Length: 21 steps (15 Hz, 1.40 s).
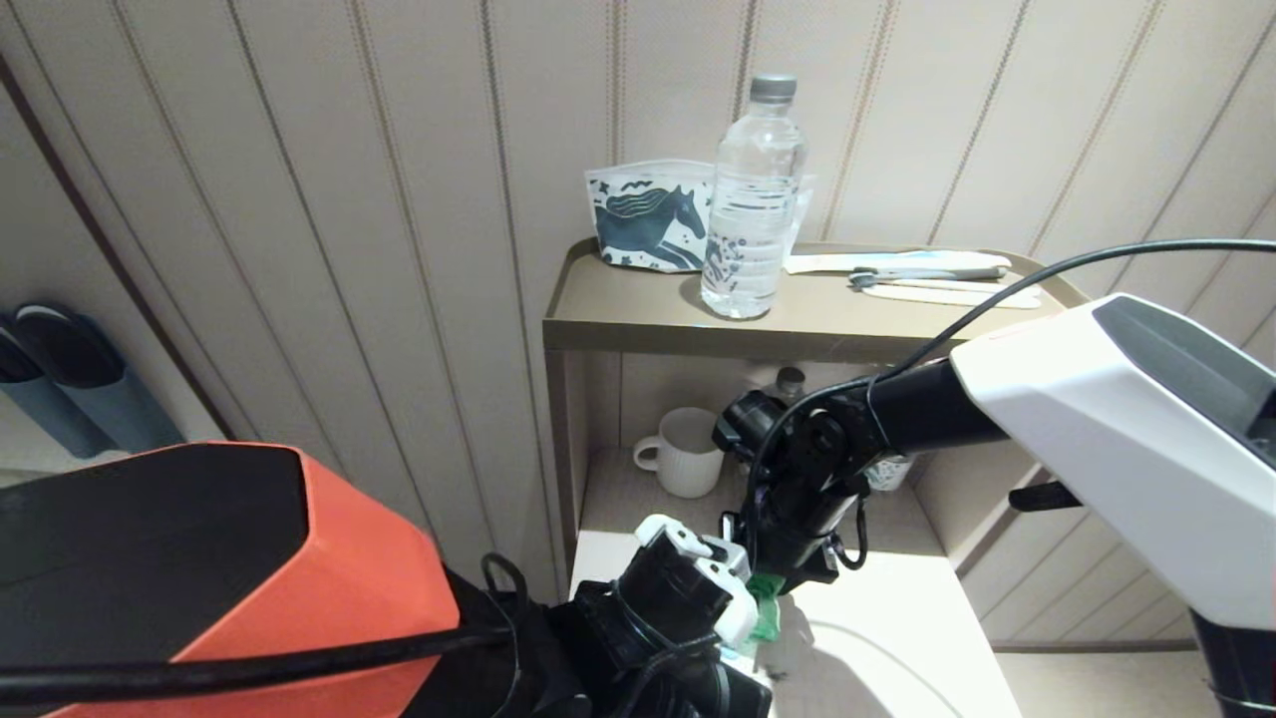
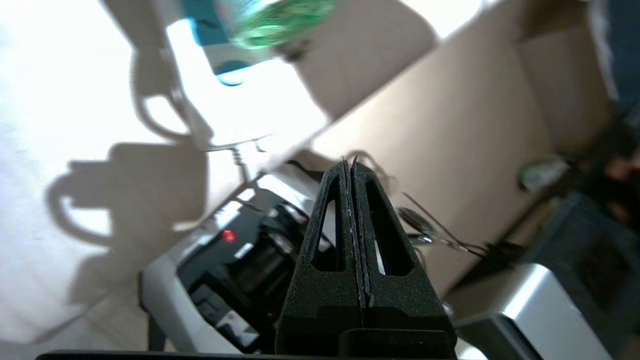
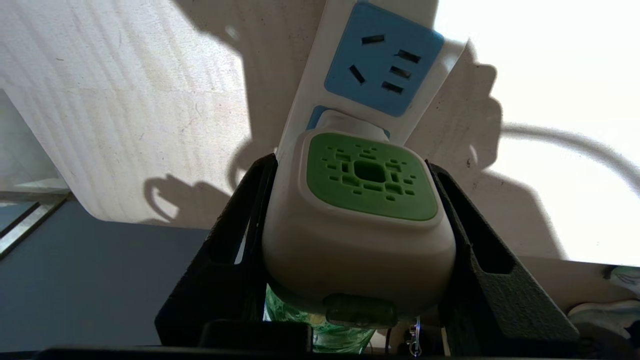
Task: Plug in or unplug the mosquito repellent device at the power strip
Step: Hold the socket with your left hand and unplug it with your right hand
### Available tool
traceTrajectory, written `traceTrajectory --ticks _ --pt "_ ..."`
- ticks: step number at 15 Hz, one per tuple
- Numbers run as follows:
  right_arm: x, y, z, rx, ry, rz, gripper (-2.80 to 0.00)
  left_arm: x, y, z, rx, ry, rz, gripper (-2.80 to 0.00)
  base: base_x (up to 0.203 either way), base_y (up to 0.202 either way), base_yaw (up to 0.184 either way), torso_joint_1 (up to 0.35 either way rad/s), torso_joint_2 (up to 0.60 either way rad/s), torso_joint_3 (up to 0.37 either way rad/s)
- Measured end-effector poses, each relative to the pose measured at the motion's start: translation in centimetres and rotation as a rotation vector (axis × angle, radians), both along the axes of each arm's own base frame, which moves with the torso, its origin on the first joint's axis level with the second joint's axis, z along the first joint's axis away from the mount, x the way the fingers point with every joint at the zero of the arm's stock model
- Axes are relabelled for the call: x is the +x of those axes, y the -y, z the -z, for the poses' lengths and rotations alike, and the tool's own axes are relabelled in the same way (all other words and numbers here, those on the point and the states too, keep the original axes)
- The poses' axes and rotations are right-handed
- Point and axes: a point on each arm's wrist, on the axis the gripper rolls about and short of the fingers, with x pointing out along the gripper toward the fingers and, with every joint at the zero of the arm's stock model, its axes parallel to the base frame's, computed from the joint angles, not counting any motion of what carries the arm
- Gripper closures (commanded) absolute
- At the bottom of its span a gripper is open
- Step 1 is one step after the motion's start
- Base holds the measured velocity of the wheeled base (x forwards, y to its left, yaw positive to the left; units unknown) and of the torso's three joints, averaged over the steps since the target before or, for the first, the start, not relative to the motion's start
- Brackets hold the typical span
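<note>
1. Head view, at its left: the left arm's orange shell filled the lower corner, and the left gripper (image 2: 348,165) hung low beside the white tabletop (image 1: 897,638). Its two black fingers were pressed flat together with nothing between them.

2. Towards the middle, the right gripper (image 3: 350,210) had its fingers spread about halfway and seated on either flank of the mosquito repellent device (image 3: 360,215), clasping the white housing. A sliver of the green bottle (image 1: 766,608) showed in the head view under the black wrist.

3. The device sat against the power strip (image 3: 345,75), which lay on the tabletop. Its back covered one pale blue socket face, and the neighbouring socket (image 3: 384,59) was free. Whether the pins were fully home could not be told.

4. Handling, as a judgement: the device looked light, with a rigid, smooth plastic shell likely to slip under a weak squeeze. The translucent bottle below seemed the fragile part, so the flat white sides were the sound place to hold, as they were held.

5. The strip also looked light and loose on the table, so a pull might lift it with the device unless it was pinned.

6. Also towards the middle, on the shelf behind, stood a white mug (image 1: 688,454) and a water bottle (image 1: 753,199), well apart from the work.
</note>
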Motion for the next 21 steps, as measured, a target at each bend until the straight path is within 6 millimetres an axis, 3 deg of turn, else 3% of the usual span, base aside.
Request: traceTrajectory --ticks 7,11,18,21 --pt "0.1 0.1 0.1 0.002 -0.005 0.001 0.00 0.5 0.0 1.7 0.069 0.139 -0.272 0.00 0.000 0.000 0.000 0.000 0.00 0.000" --pt "0.1 0.1 0.2 0.001 -0.006 0.001 0.00 0.2 1.0 2.8 0.085 0.130 -0.264 0.00 0.000 0.000 0.000 0.000 0.00 0.000" --pt "0.3 0.0 0.6 0.001 -0.009 0.007 0.00 -2.3 3.6 4.1 0.117 0.160 -0.230 0.00 0.000 0.000 0.000 0.000 0.00 0.000" --pt "0.3 0.0 0.7 0.000 -0.010 0.004 0.00 -2.0 4.2 5.1 0.133 0.183 -0.257 0.00 0.000 0.000 0.000 0.000 0.00 0.000"
